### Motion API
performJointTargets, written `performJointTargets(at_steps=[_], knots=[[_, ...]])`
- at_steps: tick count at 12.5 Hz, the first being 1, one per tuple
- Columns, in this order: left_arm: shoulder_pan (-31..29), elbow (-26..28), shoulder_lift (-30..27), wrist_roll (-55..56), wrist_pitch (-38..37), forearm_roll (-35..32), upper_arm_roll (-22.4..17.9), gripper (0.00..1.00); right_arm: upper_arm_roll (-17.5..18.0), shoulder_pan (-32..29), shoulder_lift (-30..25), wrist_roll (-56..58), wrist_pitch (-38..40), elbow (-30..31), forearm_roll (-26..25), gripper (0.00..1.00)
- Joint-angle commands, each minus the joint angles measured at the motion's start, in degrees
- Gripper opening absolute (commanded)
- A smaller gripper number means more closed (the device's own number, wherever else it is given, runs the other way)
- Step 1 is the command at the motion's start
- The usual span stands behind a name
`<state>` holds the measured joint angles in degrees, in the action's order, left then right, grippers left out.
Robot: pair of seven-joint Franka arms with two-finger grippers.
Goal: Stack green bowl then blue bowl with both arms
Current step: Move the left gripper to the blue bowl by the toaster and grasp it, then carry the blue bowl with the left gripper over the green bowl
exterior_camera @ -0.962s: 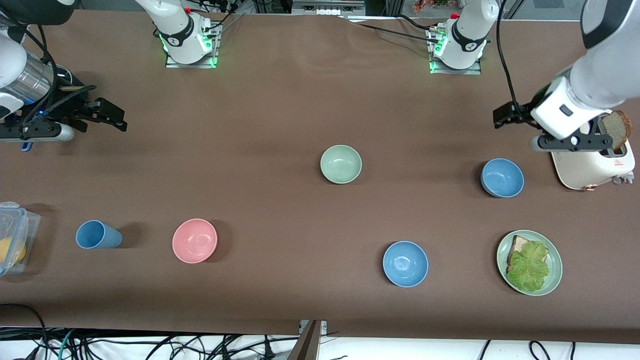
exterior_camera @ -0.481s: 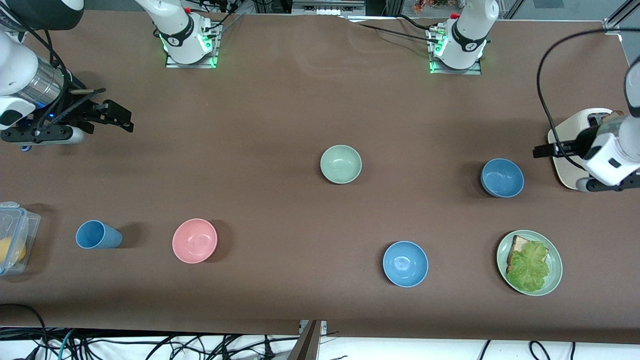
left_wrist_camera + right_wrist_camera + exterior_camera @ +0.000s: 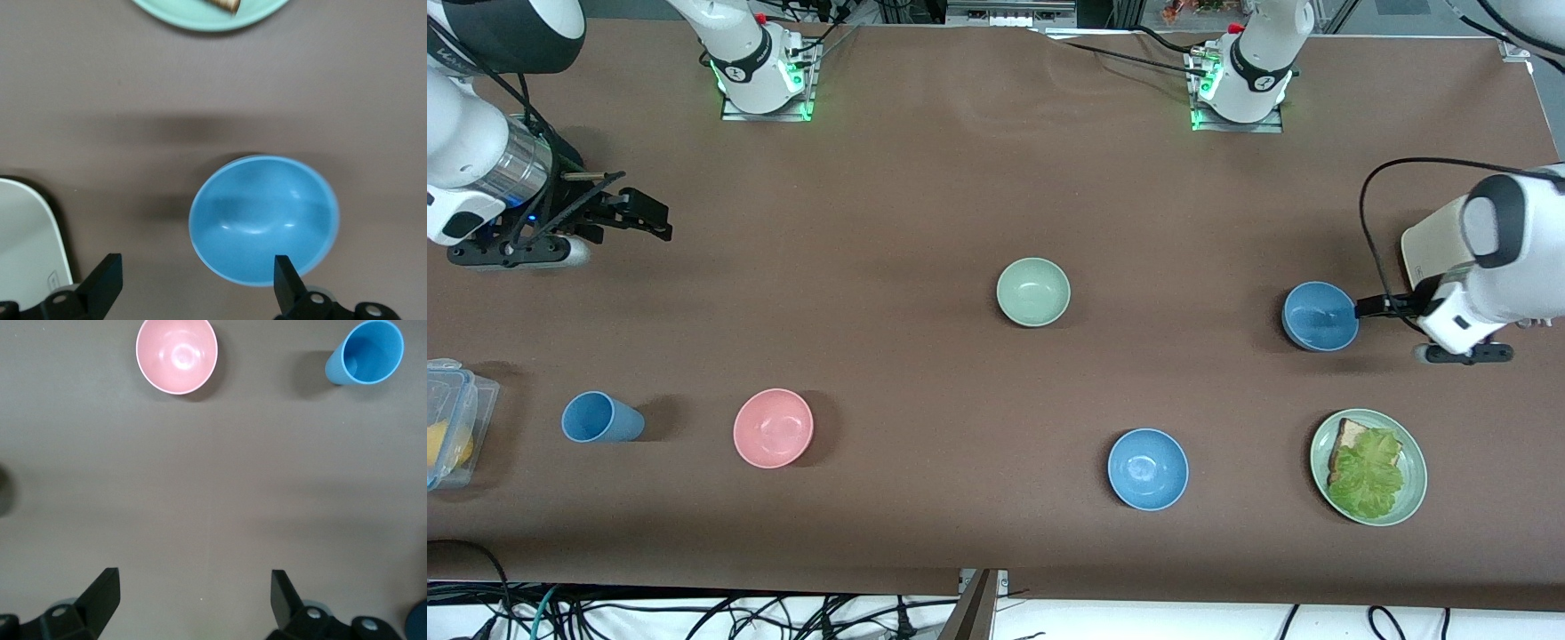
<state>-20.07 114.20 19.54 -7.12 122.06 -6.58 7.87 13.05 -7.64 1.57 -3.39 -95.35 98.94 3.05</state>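
Note:
The green bowl (image 3: 1032,292) sits upright mid-table. One blue bowl (image 3: 1320,316) stands toward the left arm's end, and a second blue bowl (image 3: 1147,468) lies nearer the front camera. My left gripper (image 3: 1368,308) is open and empty, still well above the table near the first blue bowl. In the left wrist view that bowl (image 3: 263,217) lies just ahead of the gripper (image 3: 197,283), with one fingertip (image 3: 287,280) at its rim. My right gripper (image 3: 654,218) is open and empty over bare table at the right arm's end; its wrist view (image 3: 193,593) shows only tabletop between the fingers.
A pink bowl (image 3: 773,428) and a blue cup (image 3: 600,417) stand toward the right arm's end, beside a clear plastic container (image 3: 449,431). A green plate (image 3: 1368,467) with bread and lettuce and a white toaster (image 3: 1432,249) stand by the left arm.
My left arm has swung from over the toaster down toward the blue bowl. My right gripper has drifted slightly toward the table's middle. No bowl has moved.

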Motion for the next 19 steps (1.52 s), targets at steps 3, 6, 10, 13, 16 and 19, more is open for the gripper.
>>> performJointTargets(at_steps=[3,6,10,13,16,19], knots=[[-1.02,4.01,2.08,-1.32,6.6,-8.71,1.44,0.99,-0.31,-0.36,-1.05,1.37,2.45,0.29,-0.15,1.0],[-1.64,3.49,6.11,-0.53,7.32,-6.87,1.36,0.99,-0.31,-0.36,-0.96,1.37,2.45,0.29,-0.33,1.0],[-2.08,2.61,7.88,-0.62,7.14,-6.16,1.18,0.08,-0.31,-0.45,-0.7,0.76,3.86,0.38,-0.33,1.0],[-2.34,1.82,7.8,-0.61,6.18,-5.03,1.18,0.0,-0.4,-0.54,-0.7,1.1,4.03,0.38,-0.33,1.0],[-1.99,-0.11,7.8,-0.53,2.41,-3.09,1.18,0.0,-0.92,-0.54,-0.61,1.37,4.04,0.38,-0.5,1.0],[-2.16,-1.17,7.36,-1.14,-0.14,-2.29,1.36,0.0,-1.01,-0.54,-0.61,1.46,4.03,0.38,-0.68,1.0]])
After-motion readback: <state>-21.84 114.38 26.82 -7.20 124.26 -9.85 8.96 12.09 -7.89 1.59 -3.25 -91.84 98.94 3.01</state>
